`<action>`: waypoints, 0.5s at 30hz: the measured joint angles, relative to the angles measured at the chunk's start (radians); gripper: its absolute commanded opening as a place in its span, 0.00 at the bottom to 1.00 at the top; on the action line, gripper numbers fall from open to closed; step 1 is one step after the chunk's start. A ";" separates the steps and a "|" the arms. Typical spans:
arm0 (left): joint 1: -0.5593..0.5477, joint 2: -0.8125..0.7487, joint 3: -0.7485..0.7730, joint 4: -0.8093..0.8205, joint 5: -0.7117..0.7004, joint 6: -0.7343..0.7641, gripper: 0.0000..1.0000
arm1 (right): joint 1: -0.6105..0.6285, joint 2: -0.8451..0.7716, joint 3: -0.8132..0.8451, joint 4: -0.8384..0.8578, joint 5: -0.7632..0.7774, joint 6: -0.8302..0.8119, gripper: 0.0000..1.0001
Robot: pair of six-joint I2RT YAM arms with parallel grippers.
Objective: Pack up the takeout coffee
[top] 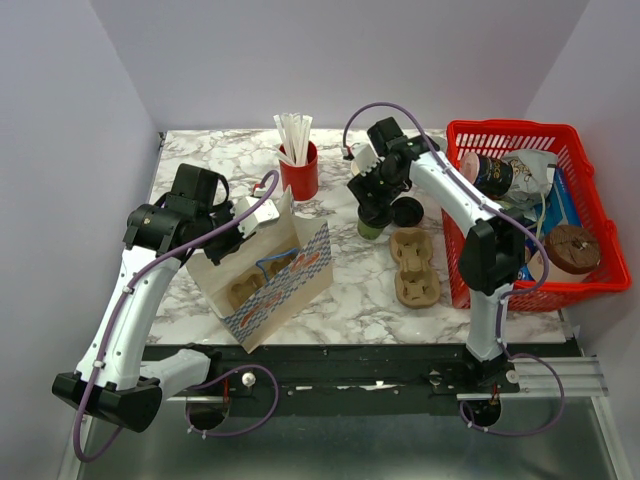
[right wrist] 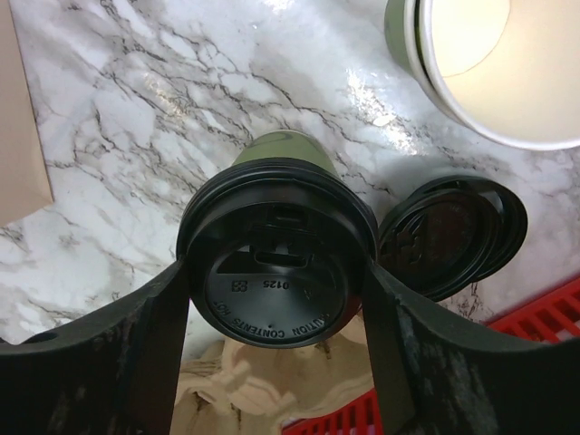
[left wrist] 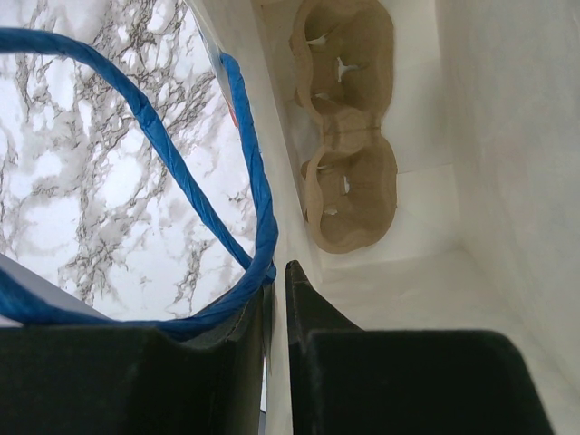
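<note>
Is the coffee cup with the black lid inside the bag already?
No, the lidded cup stands on the marble table between the right pincer's fingers, outside the bag.

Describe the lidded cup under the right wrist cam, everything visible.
The lidded cup stands upright on the marble table, seen from above. Its round black plastic lid looks seated, with a sip slot and embossed lettering. A sliver of green body shows past it. The right gripper straddles it, fingers against the lid rim on both sides. A loose lid lies close beside it, contact unclear.
</note>
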 measured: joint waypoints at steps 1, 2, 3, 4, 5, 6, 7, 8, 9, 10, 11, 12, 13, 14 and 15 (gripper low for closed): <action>0.000 0.000 0.000 0.000 0.000 0.000 0.21 | 0.000 0.000 0.005 -0.013 -0.002 0.001 0.61; 0.000 0.000 0.000 0.000 0.000 0.000 0.21 | 0.000 0.000 0.013 -0.024 -0.006 -0.002 0.58; 0.000 0.000 0.000 0.000 0.000 0.000 0.21 | 0.000 0.000 0.022 -0.035 -0.010 -0.002 0.52; 0.000 0.000 0.000 0.000 0.000 0.000 0.21 | 0.000 0.000 0.034 -0.048 -0.014 -0.002 0.50; 0.000 0.000 0.000 0.000 0.000 0.000 0.21 | 0.000 0.000 0.043 -0.056 -0.018 -0.005 0.50; 0.000 0.000 0.000 0.000 0.000 0.000 0.21 | 0.000 0.000 0.050 -0.063 -0.020 -0.008 0.50; 0.000 0.000 -0.001 0.000 0.000 0.000 0.21 | 0.000 -0.002 0.051 -0.066 -0.023 -0.009 0.50; 0.000 0.000 -0.003 0.001 0.001 0.000 0.21 | 0.000 -0.003 0.051 -0.071 -0.026 -0.012 0.50; 0.000 0.000 -0.006 0.002 0.001 0.000 0.21 | 0.000 -0.004 0.050 -0.076 -0.028 -0.013 0.50; 0.000 0.000 -0.010 0.003 0.001 0.000 0.21 | 0.000 -0.006 0.049 -0.080 -0.029 -0.015 0.50; 0.000 0.000 -0.013 0.004 0.001 0.000 0.21 | 0.000 -0.008 0.047 -0.084 -0.030 -0.017 0.50; 0.000 0.002 -0.013 0.004 0.001 0.000 0.21 | 0.000 -0.012 0.046 -0.088 -0.030 -0.018 0.50; 0.000 0.002 -0.013 0.006 0.001 0.000 0.21 | 0.000 -0.016 0.045 -0.092 -0.030 -0.019 0.50; 0.000 0.003 -0.013 0.008 0.001 0.000 0.21 | 0.000 -0.021 0.045 -0.094 -0.031 -0.019 0.50; 0.000 0.004 -0.013 0.008 0.001 0.000 0.21 | 0.000 -0.027 0.045 -0.096 -0.031 -0.019 0.50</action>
